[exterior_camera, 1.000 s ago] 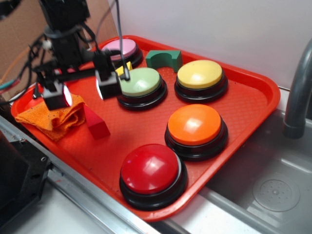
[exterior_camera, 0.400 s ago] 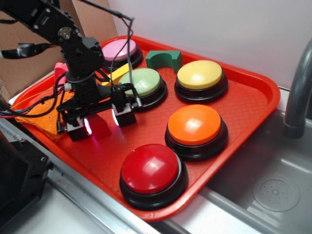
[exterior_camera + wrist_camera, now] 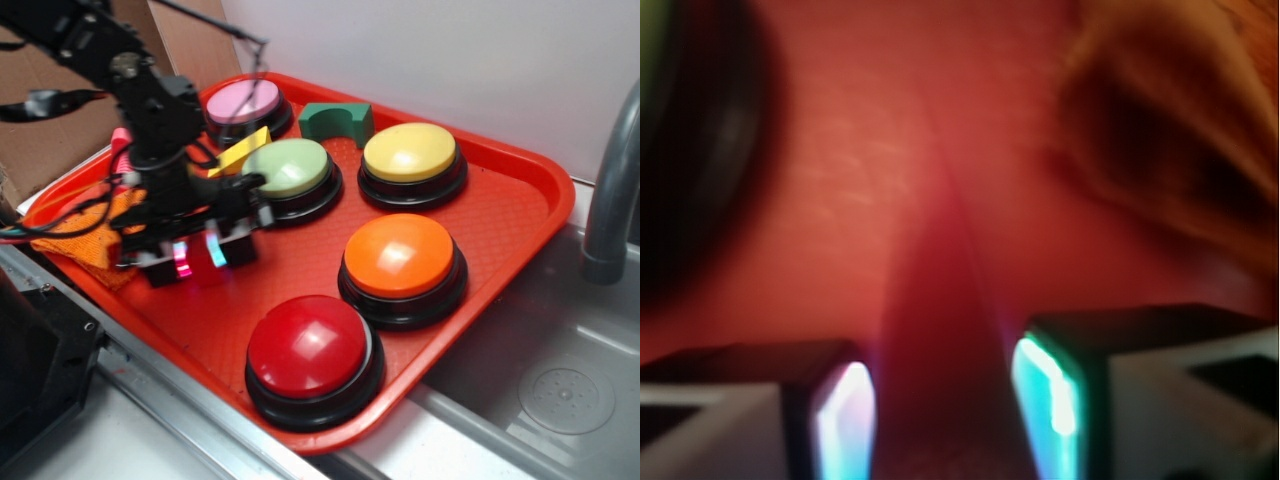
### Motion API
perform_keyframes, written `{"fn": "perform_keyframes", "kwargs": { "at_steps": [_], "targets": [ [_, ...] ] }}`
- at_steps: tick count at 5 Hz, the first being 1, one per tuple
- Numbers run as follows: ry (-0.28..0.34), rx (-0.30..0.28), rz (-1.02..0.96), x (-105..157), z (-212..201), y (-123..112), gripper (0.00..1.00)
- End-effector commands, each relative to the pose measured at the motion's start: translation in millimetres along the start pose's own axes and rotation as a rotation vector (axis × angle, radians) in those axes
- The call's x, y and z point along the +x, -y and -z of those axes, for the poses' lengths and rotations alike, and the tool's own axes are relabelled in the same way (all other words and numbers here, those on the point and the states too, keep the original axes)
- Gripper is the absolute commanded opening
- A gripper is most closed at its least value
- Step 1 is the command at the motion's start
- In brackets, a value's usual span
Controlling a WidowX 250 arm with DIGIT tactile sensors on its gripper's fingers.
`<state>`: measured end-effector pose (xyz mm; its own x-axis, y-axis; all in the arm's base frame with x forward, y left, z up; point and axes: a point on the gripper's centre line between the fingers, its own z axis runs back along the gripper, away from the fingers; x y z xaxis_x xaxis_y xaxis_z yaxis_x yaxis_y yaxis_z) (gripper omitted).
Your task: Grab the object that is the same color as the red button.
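The red button (image 3: 312, 345) stands at the front of the red tray (image 3: 500, 190). My gripper (image 3: 198, 255) is down on the tray's left part, left of the button. Its glowing fingers (image 3: 182, 258) sit close together on either side of the small red wedge block, which they mostly hide in the exterior view. In the wrist view the red wedge (image 3: 940, 330) fills the gap between the two lit pads (image 3: 1048, 400) of the gripper (image 3: 945, 420), touching both.
An orange cloth (image 3: 85, 235) lies just left of the gripper. Green (image 3: 288, 165), orange (image 3: 398, 255), yellow (image 3: 410, 150) and pink (image 3: 243, 100) buttons, a green arch block (image 3: 335, 120) and a yellow wedge (image 3: 238, 152) share the tray. A sink (image 3: 560, 390) and faucet (image 3: 610, 190) lie right.
The gripper came down from above the cloth onto the red wedge, straddled it open, and has now closed its fingers in on the wedge.
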<state>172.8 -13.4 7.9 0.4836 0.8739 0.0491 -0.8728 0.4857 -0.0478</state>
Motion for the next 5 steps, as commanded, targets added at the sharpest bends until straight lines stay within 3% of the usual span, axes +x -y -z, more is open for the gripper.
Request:
{"fn": "perform_keyframes", "kwargs": {
  "at_steps": [1,3,4,5],
  "targets": [
    [0.006,-0.106,0.230,20.9,-60.0,6.3,0.00],
    [-0.008,-0.028,0.675,21.3,-140.6,10.0,0.00],
    [0.013,-0.075,0.782,17.7,-170.2,2.8,0.00],
    [-0.045,-0.050,0.858,16.2,-174.0,-1.9,0.00]
  ]
}}
